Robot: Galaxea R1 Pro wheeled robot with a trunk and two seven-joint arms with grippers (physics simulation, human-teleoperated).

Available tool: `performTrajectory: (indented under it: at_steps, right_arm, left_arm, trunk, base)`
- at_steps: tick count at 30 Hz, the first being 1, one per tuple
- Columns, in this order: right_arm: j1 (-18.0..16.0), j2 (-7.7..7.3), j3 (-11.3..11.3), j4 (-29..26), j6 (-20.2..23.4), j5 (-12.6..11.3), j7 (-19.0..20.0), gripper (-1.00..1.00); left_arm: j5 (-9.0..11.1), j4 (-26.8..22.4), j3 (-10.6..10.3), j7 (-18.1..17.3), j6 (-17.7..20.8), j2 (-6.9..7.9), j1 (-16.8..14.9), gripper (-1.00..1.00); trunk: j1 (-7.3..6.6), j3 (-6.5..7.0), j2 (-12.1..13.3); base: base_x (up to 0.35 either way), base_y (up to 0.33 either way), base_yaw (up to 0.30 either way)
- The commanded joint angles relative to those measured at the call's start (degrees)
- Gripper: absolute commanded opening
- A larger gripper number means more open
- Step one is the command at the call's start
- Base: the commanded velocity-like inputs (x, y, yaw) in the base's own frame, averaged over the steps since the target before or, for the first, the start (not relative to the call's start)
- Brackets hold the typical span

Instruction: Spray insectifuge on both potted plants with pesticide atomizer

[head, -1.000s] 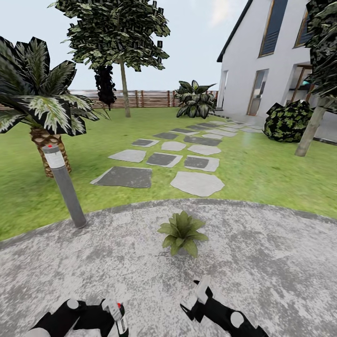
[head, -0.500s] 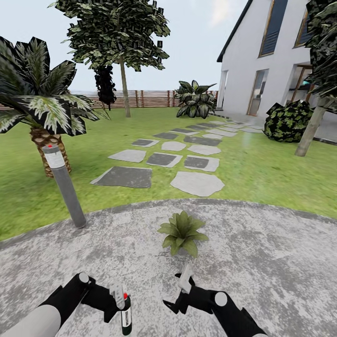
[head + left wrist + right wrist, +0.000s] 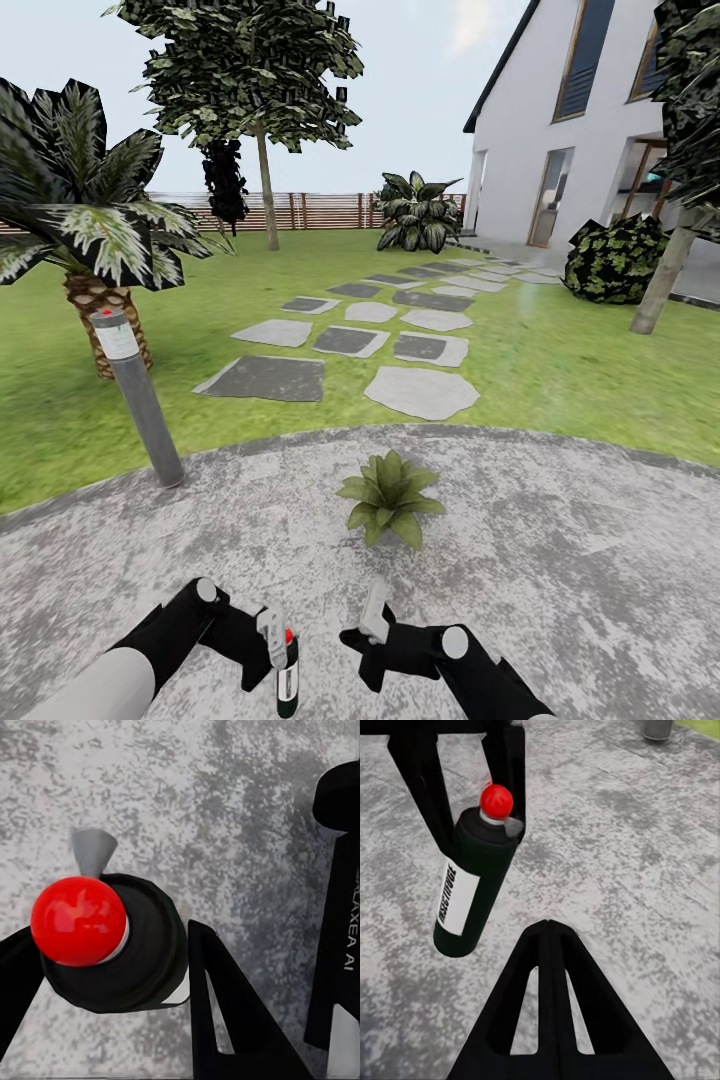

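Setting: round grey stone patio [image 3: 560,560] ringed by lawn, stepping stones [image 3: 385,340] leading off toward a white house.
Potted plant: one low leafy rosette [image 3: 390,497] on the patio ahead of both arms.
Pesticide atomizer: [image 3: 287,675] upright, red-capped, clamped in the left gripper [image 3: 277,655] above the stone.
Right gripper: [image 3: 362,640] just beside the bottle, apparently closed with nothing between its fingers, though this is hard to judge.
Lamp: grey bollard [image 3: 138,398] at the patio's edge.
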Motion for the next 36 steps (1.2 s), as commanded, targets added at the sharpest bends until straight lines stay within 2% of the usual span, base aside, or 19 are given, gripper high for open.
performTrajectory:
  at_steps: [1, 12, 23, 25, 26, 31, 32, 36]
  right_arm:
    - [-0.02, 0.05, -0.07, -0.16, -0.34, 0.60, 0.21, -1.00]
    - [-0.02, 0.46, -0.05, -0.81, -0.34, 0.61, 0.62, -1.00]
    - [-0.02, 0.49, -0.13, -1.27, -0.34, 0.61, 0.60, -1.00]
    - [-0.02, 0.49, -0.13, -1.26, -0.34, 0.61, 0.59, -1.00]
    - [-0.02, 0.46, -0.13, -1.28, -0.36, 0.61, 0.60, -1.00]
    - [-0.02, 0.41, -0.13, -1.28, -0.38, 0.61, 0.57, -1.00]
    - [-0.02, 0.40, -0.13, -1.28, -0.39, 0.61, 0.54, -1.00]
    - [-0.02, 0.40, -0.13, -1.28, -0.43, 0.61, 0.55, -1.00]
  left_arm:
    - [-0.49, -0.10, -0.37, -0.04, -0.27, -0.03, -0.02, -1.00]
    - [-1.12, -2.78, -0.91, 0.02, -0.53, -1.06, 0.14, -1.00]
    - [-1.12, -3.01, -0.98, -0.25, -1.63, -2.61, 0.15, -1.00]
    - [-1.06, -3.00, -2.02, -0.45, -2.13, -2.70, 0.15, -1.00]
    - [-1.02, -3.04, -3.96, -0.50, -2.37, -2.78, 0.12, -1.00]
    - [-0.95, -3.08, -4.42, -0.59, -2.48, -3.06, 0.15, -1.00]
    - [-1.01, -3.01, -4.50, -0.60, -2.49, -3.81, 0.20, -1.00]
    - [-1.03, -3.00, -4.53, -0.60, -2.49, -4.27, 0.16, -1.00]
  trunk:
    - [-0.01, -0.05, -0.02]
    - [-0.01, -0.05, -0.02]
    - [-0.01, -0.05, -0.02]
    - [-0.01, -0.05, -0.02]
    - [-0.01, -0.05, -0.02]
    - [-0.01, -0.05, -0.02]
    - [-0.01, -0.05, -0.02]
    - [-0.01, -0.05, -0.02]
  base:
    - [0.000, 0.000, 0.000]
    - [0.000, 0.000, 0.000]
    - [0.000, 0.000, 0.000]
    - [0.000, 0.000, 0.000]
    - [0.000, 0.000, 0.000]
    - [0.000, 0.000, 0.000]
    - [0.000, 0.000, 0.000]
    - [0.000, 0.000, 0.000]
